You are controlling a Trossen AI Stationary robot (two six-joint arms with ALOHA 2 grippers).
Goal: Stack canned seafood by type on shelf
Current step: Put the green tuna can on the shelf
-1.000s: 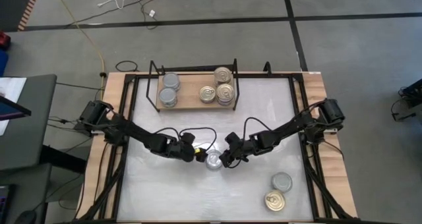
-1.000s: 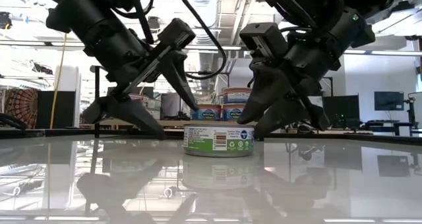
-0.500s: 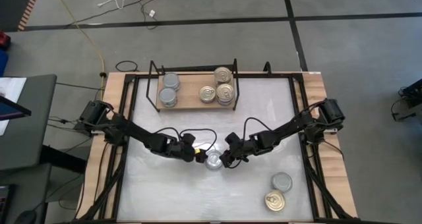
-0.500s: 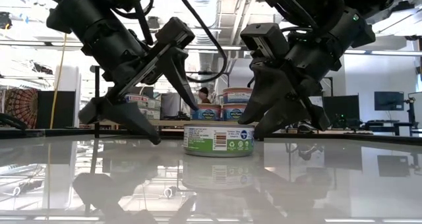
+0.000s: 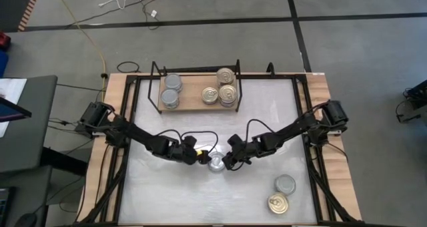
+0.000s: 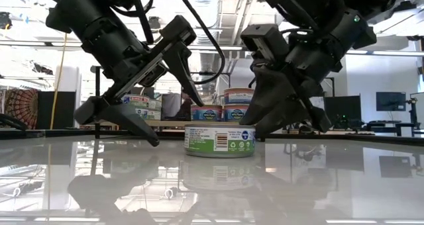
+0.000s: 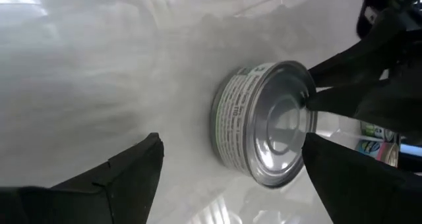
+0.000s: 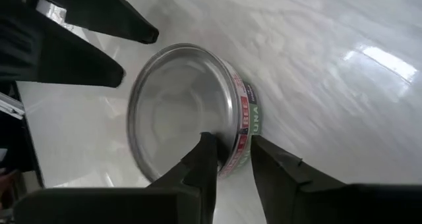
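1. A silver-topped tin sits flat on the white surface, directly between the two end effectors
2. The left end effector is just beside the tin on its left side; its fingers stand wide apart and clear of the tin's wall, with bare surface showing between them in the left wrist view
3. The right end effector is at the tin's opposite side, fingers narrowly parted over the rim: one on the lid, the other against the outer wall; I cannot tell whether they are clamped tight
4. The shelf lies beyond both end effectors toward the surface's far edge, with grey-topped tins at its left end, gold-topped tins at its right end, and bare board between
5. Two loose tins, one grey and one gold, lie in front of the right end effector near the surface's corner; the stretch in front of the left end effector is open
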